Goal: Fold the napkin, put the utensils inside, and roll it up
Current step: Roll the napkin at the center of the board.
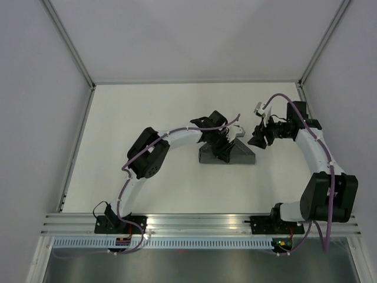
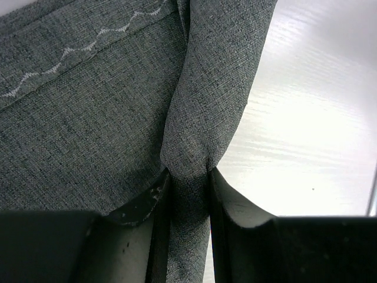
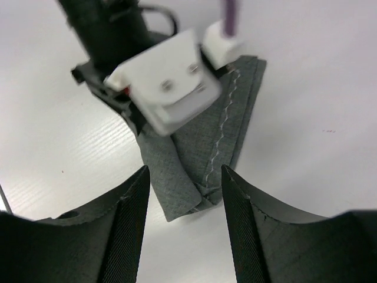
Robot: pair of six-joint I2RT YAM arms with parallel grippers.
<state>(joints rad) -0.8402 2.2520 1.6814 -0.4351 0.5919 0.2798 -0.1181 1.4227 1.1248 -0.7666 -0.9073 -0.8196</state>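
- Napkin [image 2: 88, 118]: its bunched fold runs straight ahead of the left gripper [image 2: 187, 177], which pinches it.
- Right gripper [image 3: 184, 177], spread and empty, has the napkin's end just ahead.

Colours: napkin [image 2: 88, 130] charcoal-grey, fine woven fleck.
Pale zigzag stitch line along its hem; table [image 1: 147, 112] white; arms [image 1: 177, 135] white shells with black joints; cables [image 1: 278, 96] purple; walls [image 1: 35, 118] pale grey.
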